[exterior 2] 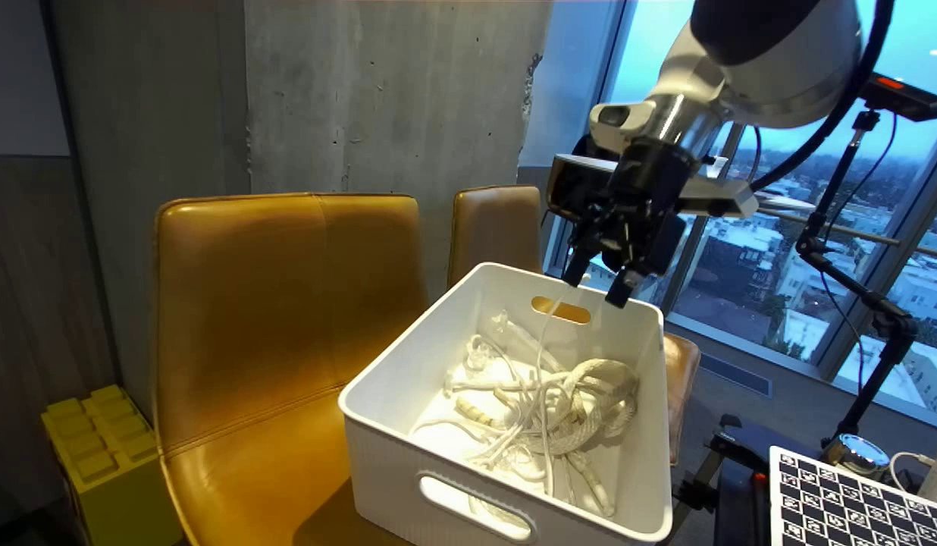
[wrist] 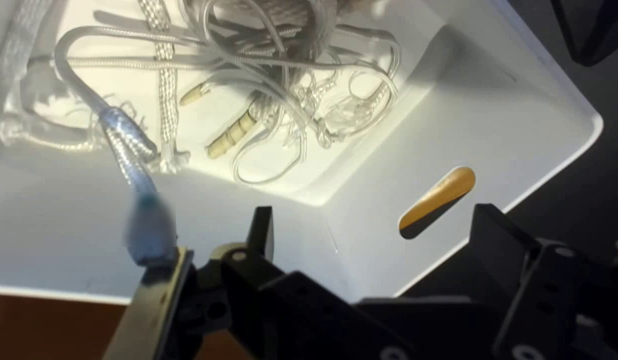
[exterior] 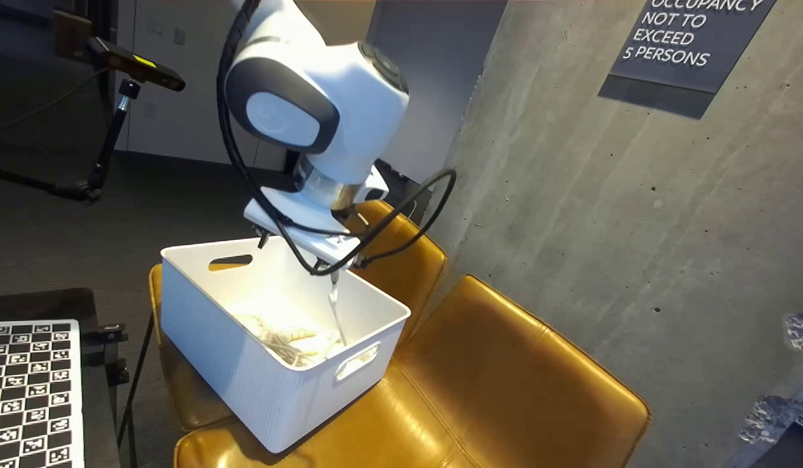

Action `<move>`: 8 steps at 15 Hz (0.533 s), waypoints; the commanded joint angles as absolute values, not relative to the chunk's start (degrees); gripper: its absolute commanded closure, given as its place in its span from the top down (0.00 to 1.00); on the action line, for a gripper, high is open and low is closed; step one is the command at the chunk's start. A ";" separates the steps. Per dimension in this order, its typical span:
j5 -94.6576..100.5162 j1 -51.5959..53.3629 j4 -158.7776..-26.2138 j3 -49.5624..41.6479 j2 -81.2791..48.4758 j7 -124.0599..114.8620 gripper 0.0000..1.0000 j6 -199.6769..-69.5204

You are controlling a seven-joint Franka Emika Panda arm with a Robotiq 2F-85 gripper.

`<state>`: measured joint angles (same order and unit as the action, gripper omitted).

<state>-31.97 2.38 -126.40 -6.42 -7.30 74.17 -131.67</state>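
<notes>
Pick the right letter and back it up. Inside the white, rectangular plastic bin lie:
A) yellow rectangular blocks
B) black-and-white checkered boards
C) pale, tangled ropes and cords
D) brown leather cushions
C, since both exterior views and the wrist view show pale, tangled ropes and cords on the bottom of the bin, some visibly braided.

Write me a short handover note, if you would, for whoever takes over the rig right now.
Claw: open, above the white plastic bin, nothing between its fingers.
Thin white cord: runs up from the bin; its end sits outside one finger. Whether it is fastened there, I can't tell.
Done: that end is up by the claw.
Left: the cord's lower length, thick braided rope and slimmer braided pieces lie in the bin.
</notes>
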 commanded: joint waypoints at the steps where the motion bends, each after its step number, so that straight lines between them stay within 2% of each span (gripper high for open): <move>1: -29.13 -0.88 -123.73 -3.51 -13.69 72.54 1.00 -132.56; 8: -20.33 -3.24 -124.36 -0.24 -23.90 73.53 1.00 -146.00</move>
